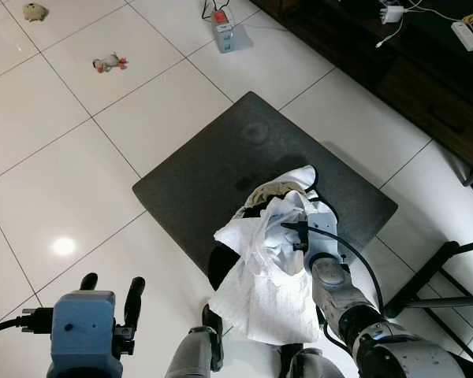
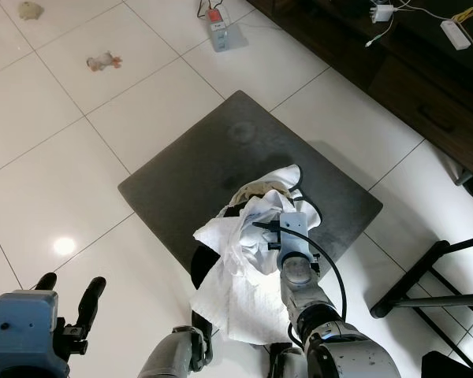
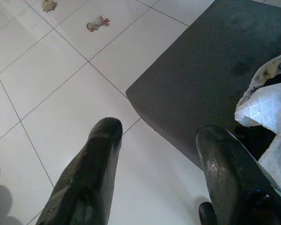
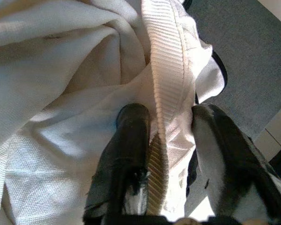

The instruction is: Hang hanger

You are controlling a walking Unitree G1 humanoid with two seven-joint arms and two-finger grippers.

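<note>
Right pincer buried in a bundle of white garment, fingers set slightly apart with a ribbed hem strip running between them; strip loose between them, not gripped yet. Hanger itself not discernible anywhere (possibly inside the cloth, cannot tell). Garment partly white waffle-textured, with a cream patterned bit and dark trim at its far edge, hanging in front of the robot's body.

Beneath and beyond right pincer: dark grey mat on white tiled floor. Off to its right side, black metal frame legs on the tiles. Farther ahead and right, dark wood cabinet with white chargers and cables on top. Ahead past the mat, a power strip with a red plug. Far ahead-left, two small toys on the floor.

Left pincer held low over bare tile near the mat's corner, fingers spread wide, nothing between them. Blue wrist housing behind it in the head views.

Left wrist view: mat edge plus a slice of white cloth off to the pincer's side. Right wrist view: ribbed strip detail (not readable from the head views, where the pincer tips are covered by folds).
</note>
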